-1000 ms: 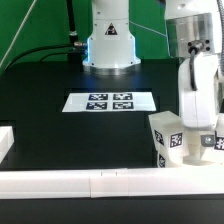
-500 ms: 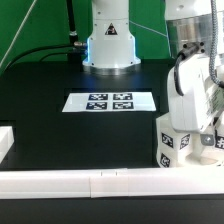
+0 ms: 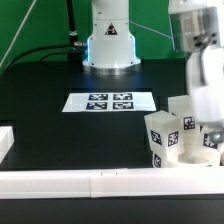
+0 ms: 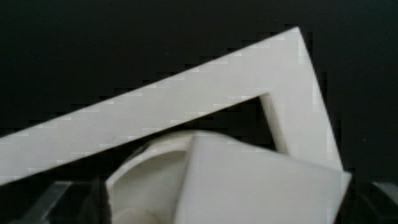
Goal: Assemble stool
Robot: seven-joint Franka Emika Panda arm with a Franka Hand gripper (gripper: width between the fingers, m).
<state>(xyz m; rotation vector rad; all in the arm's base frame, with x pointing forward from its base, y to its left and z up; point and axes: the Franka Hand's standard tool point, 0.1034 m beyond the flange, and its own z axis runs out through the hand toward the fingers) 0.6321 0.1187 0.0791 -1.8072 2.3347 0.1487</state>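
The stool parts (image 3: pixel 167 138) form a white cluster with black-and-white tags at the exterior view's right, by the front rail. One tagged blocky piece leans toward the exterior view's left. My gripper (image 3: pixel 205 118) comes down over the cluster from above, its fingers mostly hidden behind the parts. In the wrist view my gripper (image 4: pixel 214 208) is opening around a white stool leg (image 4: pixel 249 180) that fills the space between the dark fingers (image 4: pixel 50 205). A rounded white part, likely the seat drum (image 4: pixel 146 172), lies just beside and under it.
The marker board (image 3: pixel 110 101) lies flat mid-table in front of the robot base (image 3: pixel 108 40). A long white rail block (image 3: pixel 100 183) runs along the front edge, with another block (image 3: pixel 5 140) at the exterior view's left. The rails' corner (image 4: pixel 294 75) shows in the wrist view.
The arm's wrist has turned and shifted toward the exterior view's right. The tagged stool cluster has tipped and moved back toward the exterior view's left, showing more tag faces.
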